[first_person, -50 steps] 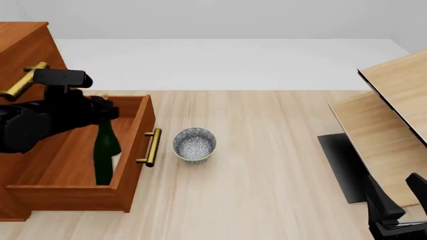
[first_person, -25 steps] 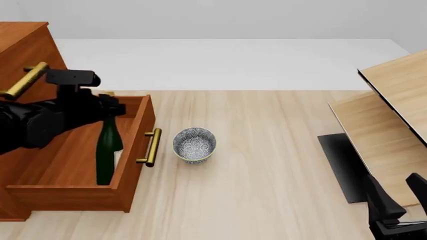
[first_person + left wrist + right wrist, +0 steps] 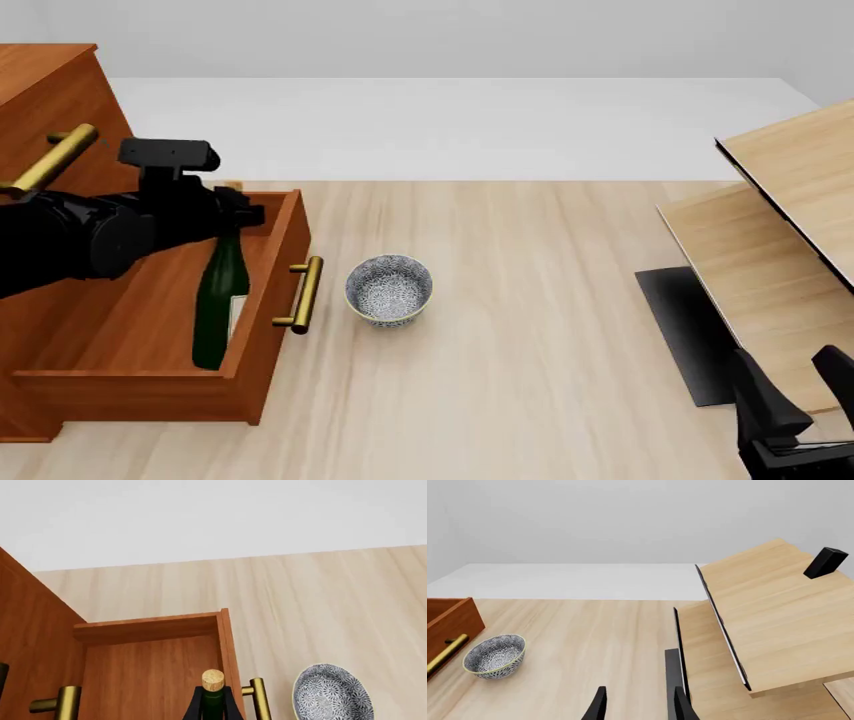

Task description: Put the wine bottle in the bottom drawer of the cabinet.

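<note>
Wine bottle (image 3: 218, 305) is seen standing inside the pulled-out bottom drawer (image 3: 147, 330) of the cabinet (image 3: 47, 95), at the worktop's left edge, its base on the drawer floor close behind the drawer front. Compared with a second ago, the bottle leans a little more, its neck tipped toward the drawer front, and the left claw (image 3: 230, 215) has shifted slightly toward the drawer front and upward.

In the left wrist view the two dark fingers (image 3: 195, 707) are seen close on either side of the bottle neck, below the cork (image 3: 213, 679). Whether they are gripping or have just let go cannot be told; the gap is narrow either way.

Right claw (image 3: 637, 705) is parked at the near right corner of the worktop, parted a little, nothing between its fingers.

Speckled bowl (image 3: 388, 289) sits on the worktop just beside the brass handle (image 3: 306, 294), untouched.

Judgement: placement is essentially achieved. Remaining steps are release and withdrawal; the lean suggests the bottle may topple inside the drawer once freed.
</note>
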### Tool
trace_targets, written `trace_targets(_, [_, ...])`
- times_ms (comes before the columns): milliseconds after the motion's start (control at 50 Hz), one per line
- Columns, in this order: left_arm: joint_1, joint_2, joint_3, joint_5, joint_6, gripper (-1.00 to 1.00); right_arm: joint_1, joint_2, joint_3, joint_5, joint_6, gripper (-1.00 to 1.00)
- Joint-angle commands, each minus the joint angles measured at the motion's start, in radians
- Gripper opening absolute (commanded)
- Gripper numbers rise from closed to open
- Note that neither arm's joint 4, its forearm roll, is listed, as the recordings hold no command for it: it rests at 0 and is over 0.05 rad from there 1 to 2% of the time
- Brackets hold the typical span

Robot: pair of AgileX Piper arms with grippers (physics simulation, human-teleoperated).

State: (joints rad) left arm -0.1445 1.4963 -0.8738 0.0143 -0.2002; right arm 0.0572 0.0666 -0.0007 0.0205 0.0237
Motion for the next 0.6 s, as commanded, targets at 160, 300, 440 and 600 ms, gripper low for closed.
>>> trace_targets(160, [0.024, 0.107, 0.083, -0.008, -0.009, -1.00, -0.001, -0.003, 0.000, 0.003, 0.000, 1.00])
trace_targets(300, [0.028, 0.125, 0.084, -0.020, -0.018, -1.00, 0.000, -0.002, 0.000, 0.002, -0.001, 1.00])
trace_targets(440, [0.022, 0.148, 0.079, -0.028, -0.014, -1.00, -0.001, -0.002, 0.000, 0.003, -0.001, 1.00])
trace_targets(600, [0.011, 0.184, 0.093, -0.061, -0.021, -1.00, 0.000, -0.007, 0.000, 0.008, 0.000, 1.00])
